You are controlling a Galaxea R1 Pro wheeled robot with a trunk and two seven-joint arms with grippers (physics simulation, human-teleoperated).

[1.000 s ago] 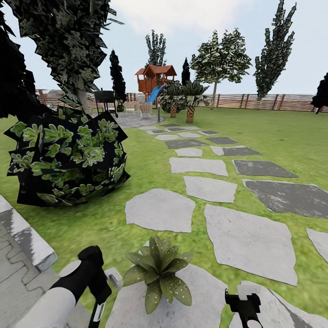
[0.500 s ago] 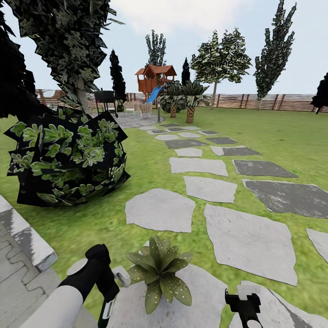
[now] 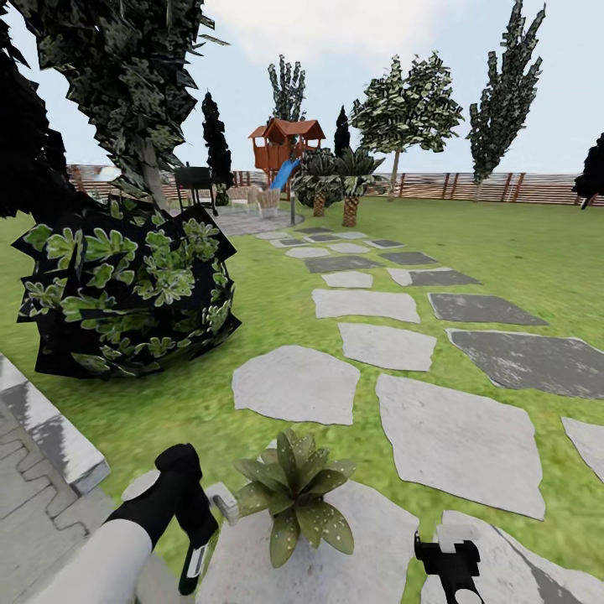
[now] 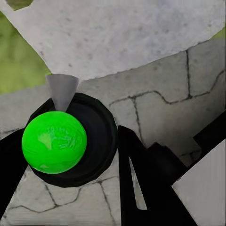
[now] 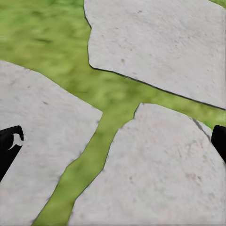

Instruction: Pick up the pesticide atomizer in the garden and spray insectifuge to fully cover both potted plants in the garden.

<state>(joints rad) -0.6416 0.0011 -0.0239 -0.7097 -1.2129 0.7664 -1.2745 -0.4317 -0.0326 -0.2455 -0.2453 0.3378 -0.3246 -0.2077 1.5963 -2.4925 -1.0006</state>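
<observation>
One potted plant (image 3: 294, 495) sits on a near grey stepping stone (image 3: 335, 554) amid lawn (image 3: 537, 243); right claw (image 5: 113, 141) spread, left claw's (image 4: 70, 155) state unclear.

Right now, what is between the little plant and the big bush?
In the head view, green lawn lies between the potted plant and the dark-leaved bush.

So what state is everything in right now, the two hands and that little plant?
Left hand: closed on a dark round body with a green ball, seemingly the atomizer.
Right hand: open, empty, over stepping stones.
Potted plant: upright, beside the left hand.
</observation>
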